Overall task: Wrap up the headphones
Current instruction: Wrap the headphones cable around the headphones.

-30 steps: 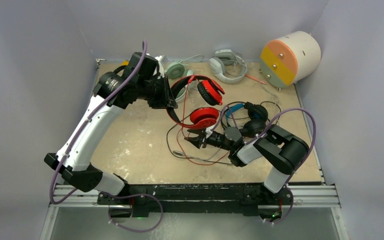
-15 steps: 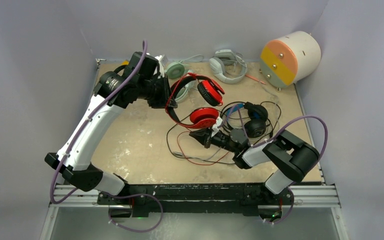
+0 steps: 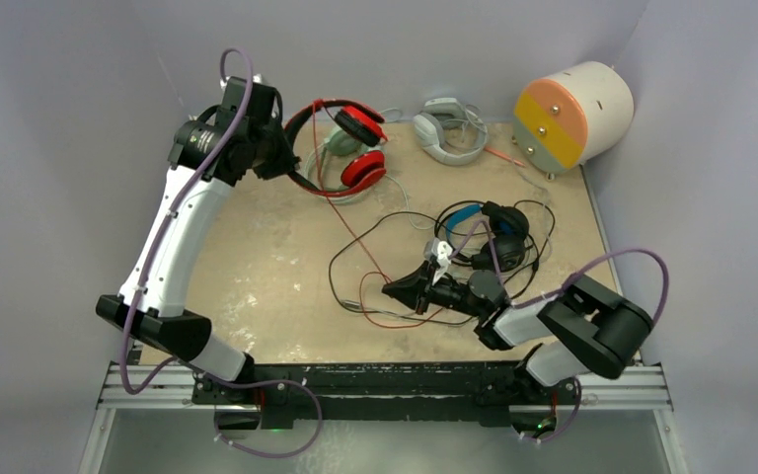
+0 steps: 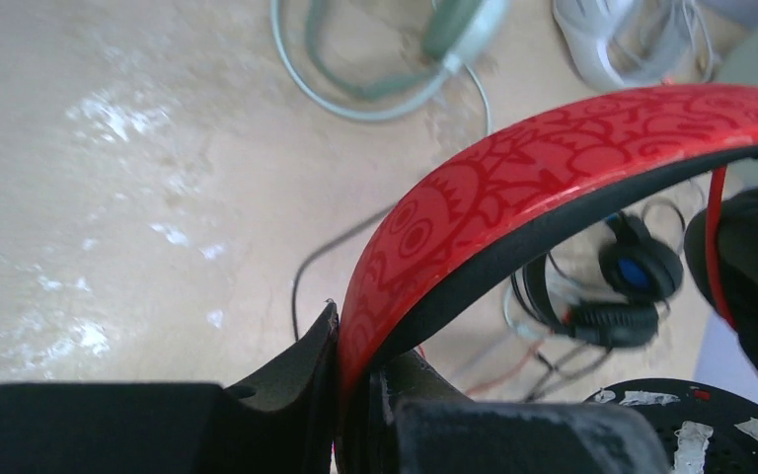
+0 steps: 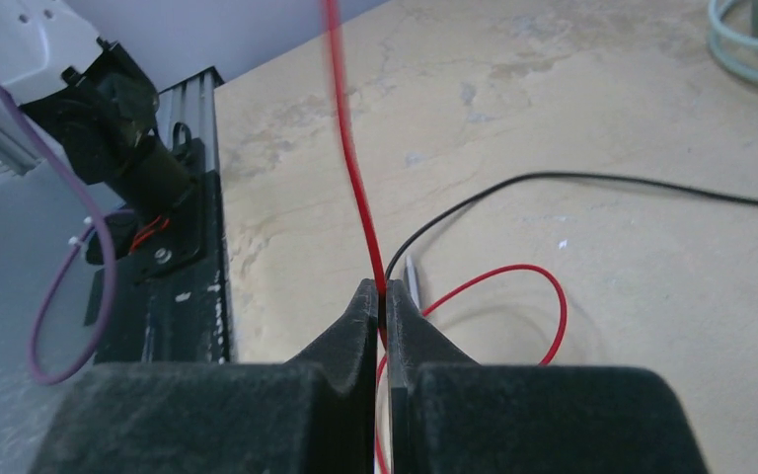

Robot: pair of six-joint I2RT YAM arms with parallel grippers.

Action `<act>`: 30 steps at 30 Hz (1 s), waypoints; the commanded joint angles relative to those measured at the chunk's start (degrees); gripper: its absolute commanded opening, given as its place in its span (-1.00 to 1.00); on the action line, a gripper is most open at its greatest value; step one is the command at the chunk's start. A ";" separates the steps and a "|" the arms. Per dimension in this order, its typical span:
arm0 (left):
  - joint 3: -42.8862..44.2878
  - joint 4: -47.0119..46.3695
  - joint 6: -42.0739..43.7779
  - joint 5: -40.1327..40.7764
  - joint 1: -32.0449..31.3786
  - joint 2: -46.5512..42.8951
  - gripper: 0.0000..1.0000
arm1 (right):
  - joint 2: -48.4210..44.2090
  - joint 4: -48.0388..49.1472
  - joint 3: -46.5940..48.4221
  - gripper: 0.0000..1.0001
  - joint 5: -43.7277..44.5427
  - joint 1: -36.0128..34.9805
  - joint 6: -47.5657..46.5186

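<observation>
1. A scuffed tan table stands between pale grey walls. A white drum with an orange-and-yellow face lies at 2 o'clock.
2. At 11 o'clock the left gripper pinches the headband of the red-and-black headset. The band's doodle print shows only in the left wrist view.
3. At 6 o'clock the right gripper is pressed together on the red cable (its wrist view makes this plain).
4. The black-and-blue headset lies at 3 o'clock.
</observation>
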State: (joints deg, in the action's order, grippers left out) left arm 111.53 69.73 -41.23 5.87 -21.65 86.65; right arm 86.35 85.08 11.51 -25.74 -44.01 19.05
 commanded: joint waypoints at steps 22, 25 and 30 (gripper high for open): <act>19.00 -9.44 -4.56 1.83 7.46 3.96 -1.00 | -4.72 -24.16 1.47 -1.00 -3.81 -0.21 4.10; 17.51 -10.15 -3.51 -2.82 7.76 2.56 -1.00 | -3.43 -25.04 2.32 -1.00 -3.39 0.49 6.61; 8.17 -13.38 1.76 -16.69 7.76 -2.40 -1.00 | -4.62 -25.35 4.19 -1.00 -10.84 9.98 13.26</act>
State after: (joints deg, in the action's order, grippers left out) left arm 122.96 67.79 -39.62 1.83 -15.07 91.11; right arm 81.52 66.30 15.11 -28.73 -40.47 26.04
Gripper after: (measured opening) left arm 0.078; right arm 0.011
